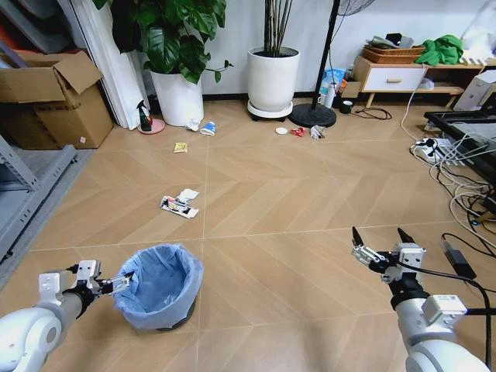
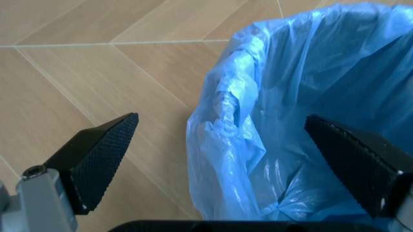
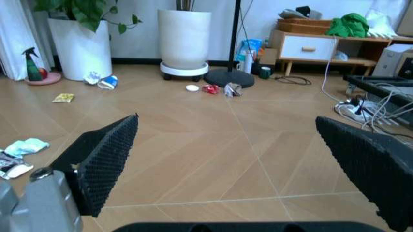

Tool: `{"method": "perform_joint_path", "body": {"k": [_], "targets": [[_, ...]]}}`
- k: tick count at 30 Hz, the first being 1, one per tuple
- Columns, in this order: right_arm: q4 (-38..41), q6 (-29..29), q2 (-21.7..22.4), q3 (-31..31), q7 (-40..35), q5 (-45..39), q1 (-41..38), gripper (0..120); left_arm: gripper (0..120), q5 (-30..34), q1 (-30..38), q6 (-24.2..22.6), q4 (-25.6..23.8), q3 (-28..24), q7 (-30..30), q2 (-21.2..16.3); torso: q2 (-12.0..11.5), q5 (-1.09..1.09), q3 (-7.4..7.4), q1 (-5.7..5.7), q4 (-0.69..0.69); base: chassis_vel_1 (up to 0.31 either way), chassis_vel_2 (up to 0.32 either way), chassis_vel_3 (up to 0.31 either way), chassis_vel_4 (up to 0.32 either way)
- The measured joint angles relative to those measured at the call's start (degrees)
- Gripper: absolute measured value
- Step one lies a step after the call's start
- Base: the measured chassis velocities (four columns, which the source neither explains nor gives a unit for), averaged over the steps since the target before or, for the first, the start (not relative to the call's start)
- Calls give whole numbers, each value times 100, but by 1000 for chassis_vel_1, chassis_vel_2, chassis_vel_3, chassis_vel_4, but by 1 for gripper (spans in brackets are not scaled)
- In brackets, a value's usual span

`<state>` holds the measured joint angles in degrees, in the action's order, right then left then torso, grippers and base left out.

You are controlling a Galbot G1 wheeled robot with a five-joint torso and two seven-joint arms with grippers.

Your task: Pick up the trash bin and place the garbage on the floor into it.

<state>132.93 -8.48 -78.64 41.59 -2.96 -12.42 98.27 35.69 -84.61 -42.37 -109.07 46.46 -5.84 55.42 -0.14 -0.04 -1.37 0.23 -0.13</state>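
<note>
Ahead I see a wood floor (image 1: 310, 194) in a chevron pattern. Against the far wall stand two white pots (image 1: 273, 77), one leafy, and a fan stand (image 1: 313, 115) just beside the right one. A cardboard box (image 1: 54, 101) sits far left, a green bottle (image 1: 144, 116) near it, cables (image 1: 453, 167) at right.

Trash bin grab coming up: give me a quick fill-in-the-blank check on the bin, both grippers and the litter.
1. The left gripper straddles the trash bin rim with its fingers ____.
2. The bin's liner bag is coloured ____.
3. The right gripper hangs open over bare ____.
4. The printed wrapper lies on the floor ____ the bin.

Missing words: open; light blue; floor; beyond
</note>
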Motion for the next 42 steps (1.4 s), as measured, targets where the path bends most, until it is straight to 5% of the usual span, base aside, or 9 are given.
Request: {"method": "perform_joint_path", "body": {"k": [9,19,42], "targets": [[-72,49,-63,21,0,25,22,100,100,-129,438,9,692,-435,-44,-34,0,0,0,0,0,0,0,0,0],[-130,60,-67,40,-7,34,17,100,95,-276,560,35,917,-608,-184,-34,0,5,0,-1,2,0,0,0,0],[-241,36,-75,-8,-43,41,-69,100,8,-351,567,34,943,-705,-265,-90,1,-4,-1,0,0,0,0,0,0]]}}
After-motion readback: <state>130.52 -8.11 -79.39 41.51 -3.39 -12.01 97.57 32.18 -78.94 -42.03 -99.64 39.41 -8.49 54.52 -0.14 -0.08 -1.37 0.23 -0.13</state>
